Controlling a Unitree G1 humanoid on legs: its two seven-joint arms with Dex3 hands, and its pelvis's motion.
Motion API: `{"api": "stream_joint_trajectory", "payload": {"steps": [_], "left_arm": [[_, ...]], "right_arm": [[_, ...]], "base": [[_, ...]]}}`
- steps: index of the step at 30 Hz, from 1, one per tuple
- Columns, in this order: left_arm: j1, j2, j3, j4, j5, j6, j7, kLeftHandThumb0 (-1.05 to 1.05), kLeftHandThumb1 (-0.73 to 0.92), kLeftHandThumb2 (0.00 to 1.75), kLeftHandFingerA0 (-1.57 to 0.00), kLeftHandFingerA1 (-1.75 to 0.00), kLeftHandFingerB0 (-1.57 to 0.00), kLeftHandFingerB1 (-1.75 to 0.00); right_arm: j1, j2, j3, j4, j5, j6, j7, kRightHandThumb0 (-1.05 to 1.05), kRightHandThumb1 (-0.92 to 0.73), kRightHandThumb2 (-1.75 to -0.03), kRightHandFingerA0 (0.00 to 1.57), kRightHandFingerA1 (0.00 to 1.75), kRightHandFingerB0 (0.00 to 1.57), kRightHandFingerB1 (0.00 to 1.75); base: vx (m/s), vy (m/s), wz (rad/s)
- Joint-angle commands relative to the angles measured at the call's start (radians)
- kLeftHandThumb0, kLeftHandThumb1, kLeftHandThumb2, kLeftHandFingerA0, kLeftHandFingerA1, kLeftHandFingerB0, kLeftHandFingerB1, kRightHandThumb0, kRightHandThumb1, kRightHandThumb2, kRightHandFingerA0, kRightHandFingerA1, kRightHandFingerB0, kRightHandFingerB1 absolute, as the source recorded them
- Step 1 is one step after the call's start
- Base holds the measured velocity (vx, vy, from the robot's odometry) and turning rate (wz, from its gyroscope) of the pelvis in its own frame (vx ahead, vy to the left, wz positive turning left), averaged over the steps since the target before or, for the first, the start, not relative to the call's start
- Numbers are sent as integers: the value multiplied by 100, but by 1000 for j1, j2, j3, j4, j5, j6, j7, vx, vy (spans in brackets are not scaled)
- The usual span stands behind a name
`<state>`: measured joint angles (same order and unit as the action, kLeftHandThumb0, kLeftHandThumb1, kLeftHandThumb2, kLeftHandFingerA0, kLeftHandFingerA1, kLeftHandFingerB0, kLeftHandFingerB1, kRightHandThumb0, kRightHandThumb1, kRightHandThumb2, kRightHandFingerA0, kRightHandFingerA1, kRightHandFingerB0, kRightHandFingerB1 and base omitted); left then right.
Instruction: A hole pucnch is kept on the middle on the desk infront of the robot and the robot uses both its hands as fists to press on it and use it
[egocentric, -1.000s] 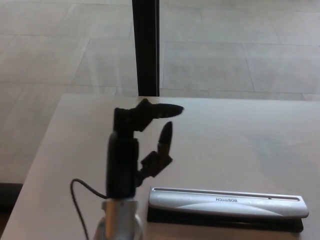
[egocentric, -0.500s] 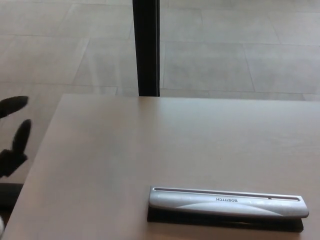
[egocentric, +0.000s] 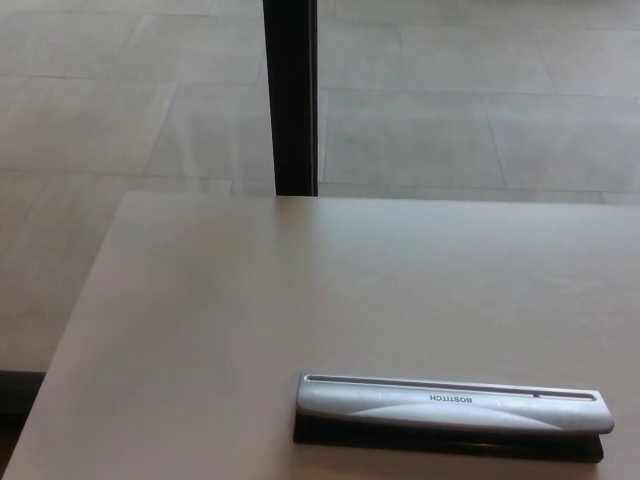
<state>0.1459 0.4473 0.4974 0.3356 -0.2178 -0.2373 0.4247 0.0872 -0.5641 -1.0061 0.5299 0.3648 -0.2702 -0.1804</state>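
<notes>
Punch (egocentric: 450, 415) lies flat on desk (egocentric: 250, 300), long axis left-right; neither hand shows.

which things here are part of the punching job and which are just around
Part of the job:
- silver Bostitch hole punch on its black base, lying lengthwise near the desk's front edge
- desk that it rests on

Just around:
- black post standing behind the desk
- tiled floor beyond

Neither robot hand is in view.
</notes>
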Motion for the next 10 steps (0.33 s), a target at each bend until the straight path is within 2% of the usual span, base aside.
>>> {"api": "stream_joint_trajectory", "payload": {"steps": [1,2,3,4,5,6,7,8,9,10], "left_arm": [[54,-145,219,374,-239,78,-86,-80,42,109,-115,-94,-77,-95],[46,-147,211,408,-233,107,-97,-79,50,94,-120,-87,-76,-98],[52,-144,184,442,-199,114,-111,-77,48,98,-117,-86,-83,-98],[50,-145,181,448,-192,112,-115,-77,48,98,-117,-86,-83,-98],[58,-137,147,524,-156,132,-157,-74,46,100,-114,-85,-87,-98],[54,-138,142,539,-150,130,-163,-74,46,100,-114,-85,-87,-98],[52,-138,144,581,-171,202,-209,-69,39,106,-108,-95,-88,-93],[45,-137,146,616,-181,240,-232,-62,39,99,-104,-88,-84,-90],[40,-134,143,631,-179,258,-230,-63,38,107,-107,-96,-82,-90],[35,-132,143,640,-179,261,-230,-63,38,107,-107,-96,-82,-90]], "right_arm": [[-64,236,-211,184,339,199,-144,-92,-75,-63,71,125,49,117],[-59,245,-201,192,322,198,-140,-88,-58,-112,64,109,54,97],[-50,272,-194,164,323,206,-132,-85,-54,-107,62,116,63,111],[-46,274,-200,159,324,210,-130,-85,-54,-107,62,116,63,111],[-37,297,-189,160,300,207,-149,-78,-68,-69,62,139,54,117],[-35,297,-191,157,299,210,-152,-78,-68,-69,62,139,54,117],[-23,333,-180,124,307,240,-147,-74,-69,-69,42,131,35,121],[-23,345,-176,123,311,266,-147,-75,-71,-71,47,142,35,122],[-30,346,-178,139,313,267,-141,-73,-66,-76,66,158,40,135],[-34,347,-179,141,314,268,-140,-73,-66,-76,66,158,40,135]], "base": [[0,0,0],[0,0,0],[0,0,0],[0,0,0],[0,0,0],[0,0,0],[0,0,0],[0,0,0],[0,0,0],[0,0,0]]}}
